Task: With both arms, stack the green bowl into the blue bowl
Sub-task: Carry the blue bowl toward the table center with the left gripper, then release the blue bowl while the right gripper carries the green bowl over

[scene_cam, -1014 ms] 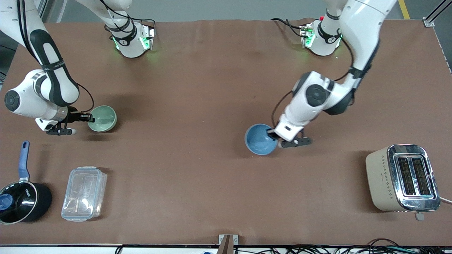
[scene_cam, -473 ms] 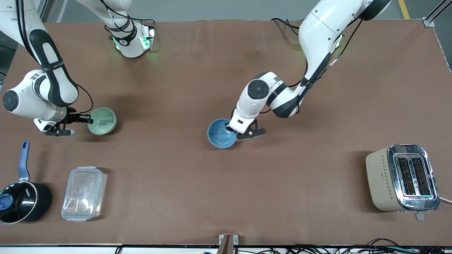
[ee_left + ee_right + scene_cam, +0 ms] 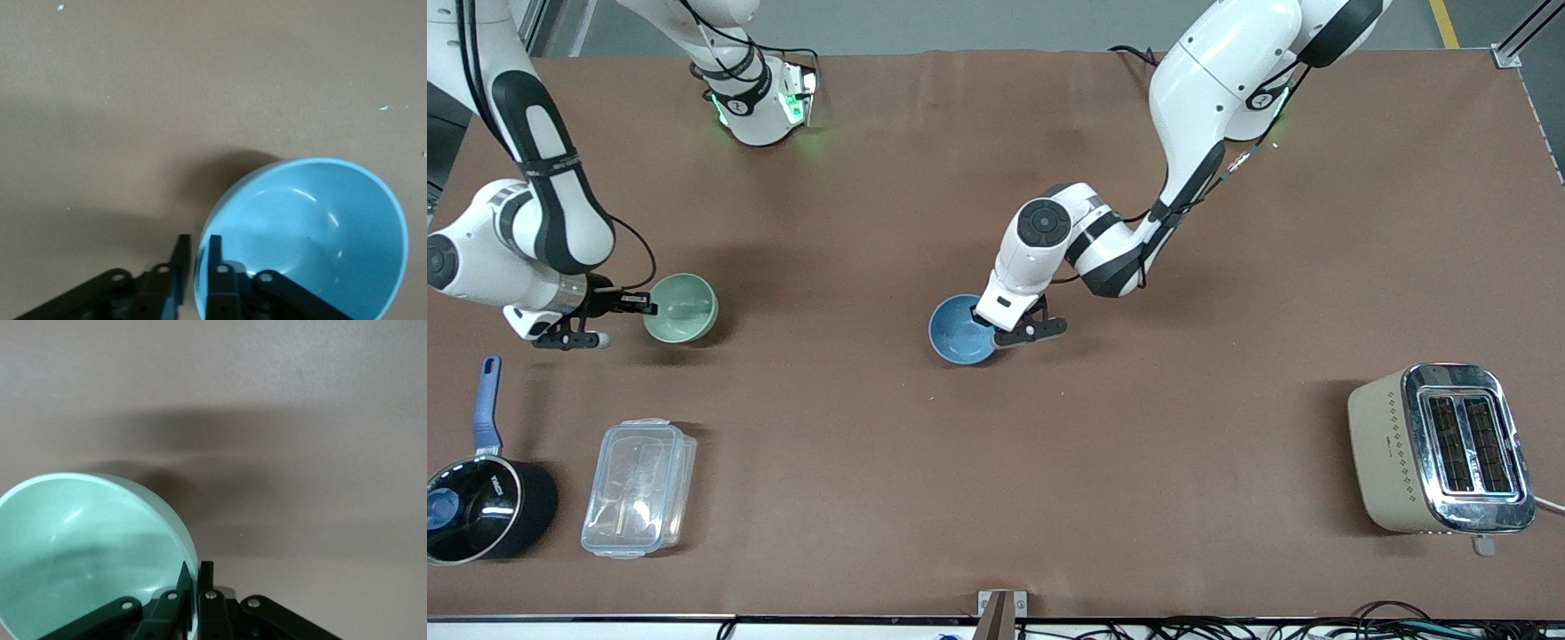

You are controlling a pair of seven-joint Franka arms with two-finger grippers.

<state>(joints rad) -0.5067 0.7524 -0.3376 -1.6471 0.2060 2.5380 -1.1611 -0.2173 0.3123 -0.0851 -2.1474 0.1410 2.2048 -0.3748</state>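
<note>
Both bent arms reach down, left jaws (image 3: 996,327) pinching blue bowl (image 3: 959,331), right jaws (image 3: 643,307) pinching green bowl (image 3: 685,307).

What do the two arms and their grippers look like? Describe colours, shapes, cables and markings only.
Both arms are white, rounded and jointed, with black bands and round black joint caps. Thin black cables loop along them, and the bases glow green. The left gripper and right gripper are black, with two slim flat fingers and small silver rivets.
</note>
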